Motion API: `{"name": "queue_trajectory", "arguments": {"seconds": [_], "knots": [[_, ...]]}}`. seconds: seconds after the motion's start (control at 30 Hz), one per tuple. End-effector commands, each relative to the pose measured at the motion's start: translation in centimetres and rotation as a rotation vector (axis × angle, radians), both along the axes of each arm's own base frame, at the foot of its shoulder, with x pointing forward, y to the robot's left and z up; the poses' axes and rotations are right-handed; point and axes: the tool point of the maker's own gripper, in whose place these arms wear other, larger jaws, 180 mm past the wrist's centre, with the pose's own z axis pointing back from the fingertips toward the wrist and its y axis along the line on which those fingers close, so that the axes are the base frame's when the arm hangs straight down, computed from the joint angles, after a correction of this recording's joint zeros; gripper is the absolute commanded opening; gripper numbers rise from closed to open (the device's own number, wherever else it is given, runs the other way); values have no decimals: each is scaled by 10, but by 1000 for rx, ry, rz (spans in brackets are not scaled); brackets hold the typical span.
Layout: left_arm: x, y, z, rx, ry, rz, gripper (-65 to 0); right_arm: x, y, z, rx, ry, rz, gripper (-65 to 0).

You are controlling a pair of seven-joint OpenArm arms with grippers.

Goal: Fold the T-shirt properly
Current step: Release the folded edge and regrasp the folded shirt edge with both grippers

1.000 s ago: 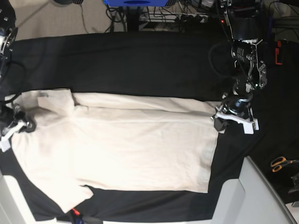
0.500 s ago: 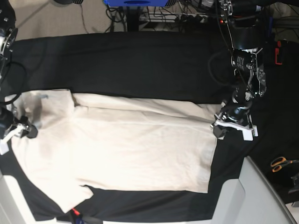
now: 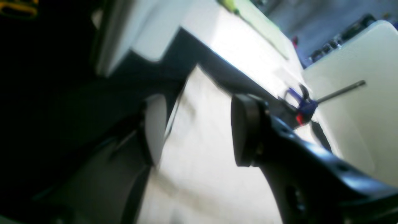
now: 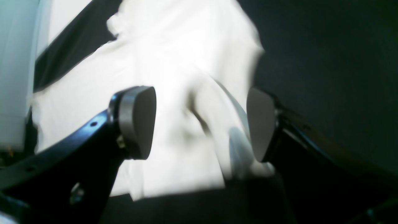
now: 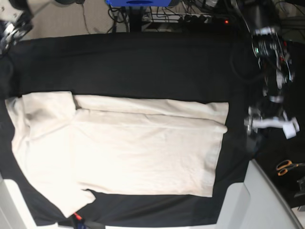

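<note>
T-shirt (image 5: 124,148) lying flat on my black tabletop (image 5: 143,62), filling the middle and lower left of base view | left end effector (image 3: 192,130) jaws apart, gripping nothing, cloth below | right end effector (image 4: 202,124) spread wide over shirt, nothing pinched

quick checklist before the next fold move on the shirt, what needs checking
1. T-shirt lies flat on the black table cover, one long edge folded in: ok.
2. Left pincer jaws apart, nothing between them: ok.
3. Right pincer jaws apart over the cloth, nothing pinched: ok.
4. Left pincer off the shirt's hem in the base view: ok.
5. Sleeve near the front edge lies unfolded: not ok.
6. Scissors lie off the shirt: ok.
</note>
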Motion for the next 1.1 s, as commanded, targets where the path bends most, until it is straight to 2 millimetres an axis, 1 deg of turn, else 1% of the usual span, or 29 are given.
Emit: {"name": "queue_trajectory", "arguments": {"seconds": [0.0,0.07,0.13,0.23,0.3,0.33,0.43,0.57,0.63,0.7,0.8,0.87,0.9,0.93,1.07], "knots": [[-5,5,16,34,-45,-8,-316,-5,-5,5,18,-21,-50,-218],[-23,-1,3,43,0,-28,-316,-27,3,-13,66,24,-90,-218],[-37,2,-7,58,43,-38,-319,-37,9,-25,89,44,-97,-218],[-57,4,-23,68,104,-46,-319,-37,19,-46,158,37,-123,-215],[-65,2,-28,72,118,-73,-319,-35,15,-52,184,25,-141,-212],[-70,-2,-32,70,121,-98,-319,-31,17,-55,201,11,-135,-212],[-81,-12,-41,59,128,-162,-319,-24,13,-64,256,-5,-159,-213],[-96,-14,-60,35,170,-181,-319,-12,8,-71,315,-40,-210,-213],[-98,-13,-63,30,179,-178,-321,-5,6,-69,333,-54,-221,-213],[-106,-13,-71,22,207,-172,-321,1,5,-67,337,-63,-219,-215],[-110,-11,-80,8,227,-161,-321,14,14,-64,324,-58,-168,-218],[-115,-8,-89,-4,250,-148,-321,23,15,-60,308,-75,-159,-222],[-117,-8,-92,-9,258,-144,-321,26,15,-59,297,-83,-159,-242],[-119,-6,-94,-12,263,-140,-321,28,15,-59,290,-86,-158,-276],[-121,-4,-96,-16,271,-128,-321,29,18,-60,283,-79,-142,-486]]}}
